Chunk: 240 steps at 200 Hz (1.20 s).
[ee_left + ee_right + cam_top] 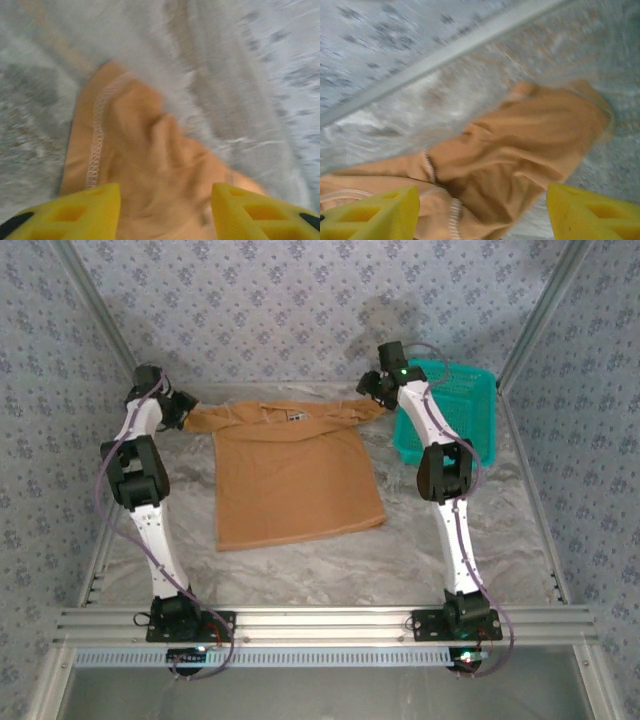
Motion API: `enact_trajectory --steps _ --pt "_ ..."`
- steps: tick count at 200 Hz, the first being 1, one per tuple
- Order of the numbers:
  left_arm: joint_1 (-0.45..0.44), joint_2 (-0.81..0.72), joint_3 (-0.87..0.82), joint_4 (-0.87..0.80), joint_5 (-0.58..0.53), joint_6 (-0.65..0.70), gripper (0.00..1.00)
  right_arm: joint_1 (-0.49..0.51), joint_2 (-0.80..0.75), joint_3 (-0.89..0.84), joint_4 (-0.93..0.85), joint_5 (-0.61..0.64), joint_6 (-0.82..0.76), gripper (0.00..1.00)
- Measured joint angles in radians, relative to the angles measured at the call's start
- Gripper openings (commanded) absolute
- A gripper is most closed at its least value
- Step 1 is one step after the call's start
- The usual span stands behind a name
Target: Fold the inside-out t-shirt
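Left gripper [166, 187], right gripper [482, 187]: seen parted, clamping nothing, cloth lying between jaws. Saw shirt [295, 480] flat mid-table [450, 550], sleeves [215, 418] stretched outward. Feared snag on withdrawal, dragging shirt askew.

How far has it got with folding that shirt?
Done: the t-shirt lies flat on the table, sleeves stretched sideways. In hand: the left hand and right hand sit open at the sleeve ends, gripping nothing. Left: every fold; none shows yet.

Top cam: high at near edge, looks down over whole table [300, 560]. Wrist cams: close above shirt [290, 480] sleeves, shared with top.
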Motion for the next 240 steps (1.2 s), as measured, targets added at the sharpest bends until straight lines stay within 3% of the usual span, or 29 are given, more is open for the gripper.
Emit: enact_trajectory --steps 21,41,61,74,97,125,154,188,212,240 --pt "-0.019 -0.065 -0.126 -0.016 -0.063 0.021 0.54 0.018 -0.038 -0.079 0.007 -0.012 -0.003 0.6" --pt "-0.068 -0.259 -0.388 0.023 -0.085 0.027 0.54 0.066 -0.134 -0.238 0.026 -0.028 -0.027 0.48" --pt "-0.164 -0.48 -0.628 0.105 -0.062 0.019 0.53 0.131 -0.234 -0.405 0.061 -0.041 -0.052 0.3" --pt "-0.24 -0.571 -0.734 0.179 -0.021 0.007 0.52 0.171 -0.28 -0.497 0.089 -0.06 -0.056 0.23" --pt "-0.341 -0.59 -0.861 0.303 0.06 -0.017 0.5 0.21 -0.329 -0.663 0.145 -0.098 -0.053 0.21" --pt "-0.376 -0.537 -0.998 0.351 0.099 -0.031 0.49 0.218 -0.382 -0.911 0.205 -0.091 -0.042 0.19" --pt "-0.356 -0.551 -1.022 0.399 0.117 -0.034 0.49 0.256 -0.558 -1.176 0.293 -0.071 0.002 0.17" --pt "-0.355 -0.558 -1.014 0.368 0.115 -0.016 0.5 0.387 -0.747 -1.454 0.361 -0.061 0.064 0.17" --pt "-0.357 -0.557 -0.958 0.291 0.092 0.01 0.5 0.447 -0.797 -1.497 0.326 -0.062 0.066 0.19" --pt "-0.362 -0.523 -0.772 0.2 0.081 0.048 0.51 0.419 -0.792 -1.445 0.253 -0.048 0.043 0.2"
